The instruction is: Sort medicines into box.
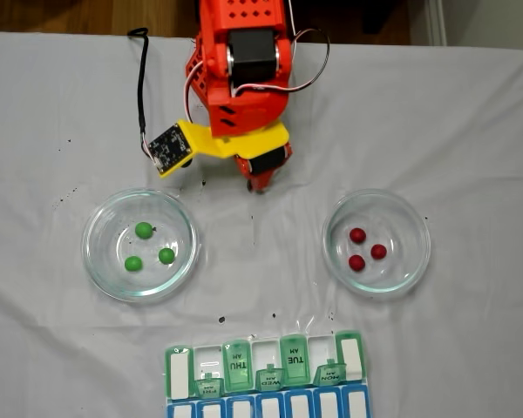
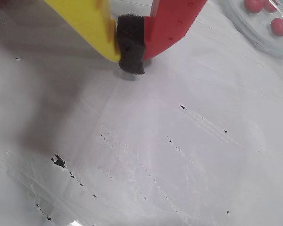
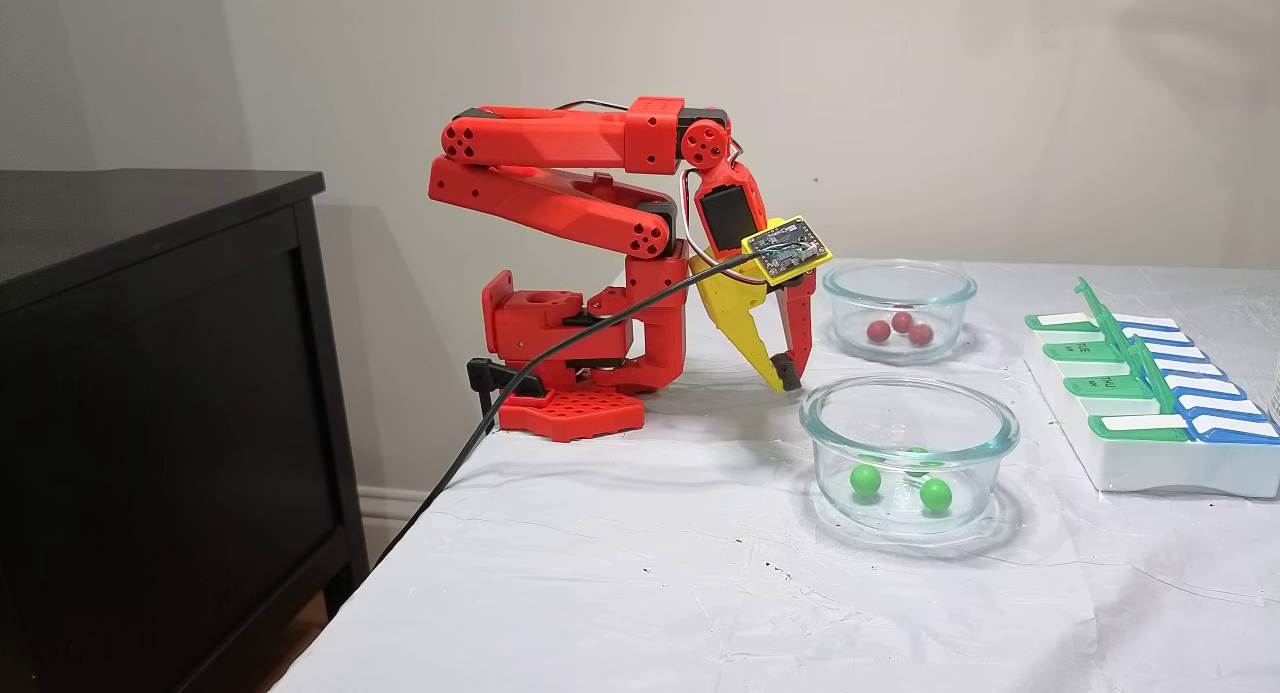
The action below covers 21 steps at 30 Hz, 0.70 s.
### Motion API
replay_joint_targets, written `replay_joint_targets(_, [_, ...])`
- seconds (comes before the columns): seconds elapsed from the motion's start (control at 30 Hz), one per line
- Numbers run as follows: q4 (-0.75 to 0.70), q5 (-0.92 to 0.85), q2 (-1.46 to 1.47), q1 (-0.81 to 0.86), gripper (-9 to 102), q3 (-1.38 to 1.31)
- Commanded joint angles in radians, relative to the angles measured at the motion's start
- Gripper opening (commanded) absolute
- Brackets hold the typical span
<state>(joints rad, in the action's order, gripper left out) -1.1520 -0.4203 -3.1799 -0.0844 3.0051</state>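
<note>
Your gripper (image 1: pixel 260 185) pinched closed, empty, near table's far edge; pills (image 1: pixel 368 250) sit front-left and front-right, box (image 1: pixel 265 374) at near edge.

Red arm folding low, its gripper (image 3: pixel 788 376) pointing down with jaws together, tips hovering just behind the green pills' (image 3: pixel 866 480) dish (image 3: pixel 908 413) on the table (image 3: pixel 640 583).

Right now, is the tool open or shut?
Shut and empty. In the wrist view the tool has its yellow and red fingers pressed together on the black foam pad, with no pill between them.
</note>
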Motion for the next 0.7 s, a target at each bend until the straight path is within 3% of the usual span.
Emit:
replay_joint_targets(0.0, [0.006, -0.008, -0.025, -0.003, 0, -0.015])
replay_joint_targets(0.67, [0.006, -0.026, -0.025, -0.029, 0, -0.015])
